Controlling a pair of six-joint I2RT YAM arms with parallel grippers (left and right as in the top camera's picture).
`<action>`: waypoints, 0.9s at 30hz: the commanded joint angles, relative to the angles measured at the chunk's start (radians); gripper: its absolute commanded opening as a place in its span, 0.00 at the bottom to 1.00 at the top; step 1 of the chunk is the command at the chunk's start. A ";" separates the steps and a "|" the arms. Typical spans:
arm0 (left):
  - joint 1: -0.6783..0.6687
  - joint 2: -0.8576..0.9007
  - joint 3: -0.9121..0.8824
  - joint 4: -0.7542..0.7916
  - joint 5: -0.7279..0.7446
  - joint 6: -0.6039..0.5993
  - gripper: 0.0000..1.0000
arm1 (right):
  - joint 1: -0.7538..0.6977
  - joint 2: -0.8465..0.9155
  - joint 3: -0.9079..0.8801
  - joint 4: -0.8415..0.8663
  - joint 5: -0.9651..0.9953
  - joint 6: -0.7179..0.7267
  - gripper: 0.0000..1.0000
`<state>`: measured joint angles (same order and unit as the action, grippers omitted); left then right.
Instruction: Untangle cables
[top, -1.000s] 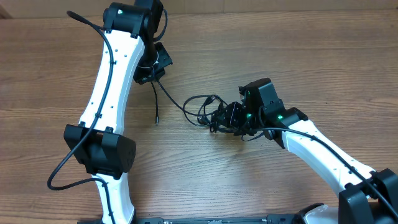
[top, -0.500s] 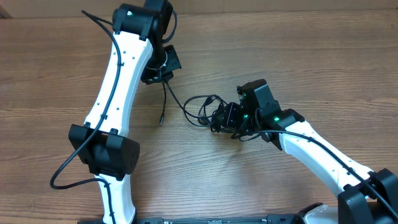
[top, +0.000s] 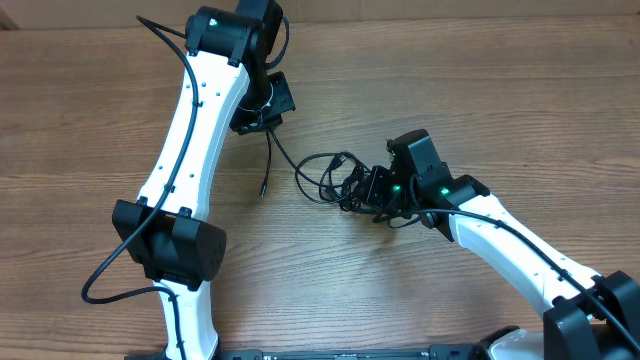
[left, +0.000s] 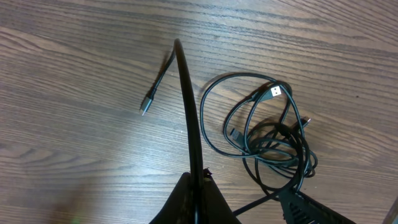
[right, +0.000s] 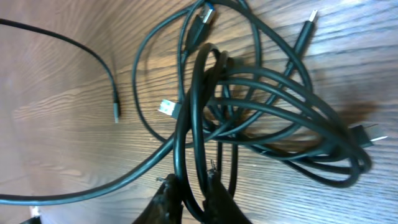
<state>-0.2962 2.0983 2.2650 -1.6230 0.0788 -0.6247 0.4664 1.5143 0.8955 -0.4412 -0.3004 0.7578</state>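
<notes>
Logs left gripper (top: 262, 110) slightly nearer right gripper than a second ago, clamped on one strand (left: 186, 93), pulling it taut. Finds right gripper (right: 189, 186) pinched tighter on cables (top: 335, 180) mid-table, likely anchoring tangle so strand slides free.

The left tool (left: 198, 186) carried its cable (left: 186, 93) rightward; the right tool (right: 191, 190) closed on cables (right: 267, 81).

Cables (top: 343, 186) heaped on table (top: 480, 90) centre
</notes>
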 joint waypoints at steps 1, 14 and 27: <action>-0.007 -0.009 -0.004 0.003 0.008 0.019 0.04 | 0.005 0.003 0.002 -0.020 0.074 -0.004 0.07; 0.001 -0.013 -0.003 -0.012 0.047 0.019 0.04 | 0.004 0.003 0.002 -0.153 0.299 0.000 0.04; 0.022 -0.104 0.155 0.042 0.382 0.211 0.04 | 0.004 0.003 0.001 -0.172 0.342 0.000 0.04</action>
<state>-0.2806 2.0880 2.3428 -1.5814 0.3660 -0.4934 0.4671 1.5143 0.8955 -0.6086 -0.0105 0.7578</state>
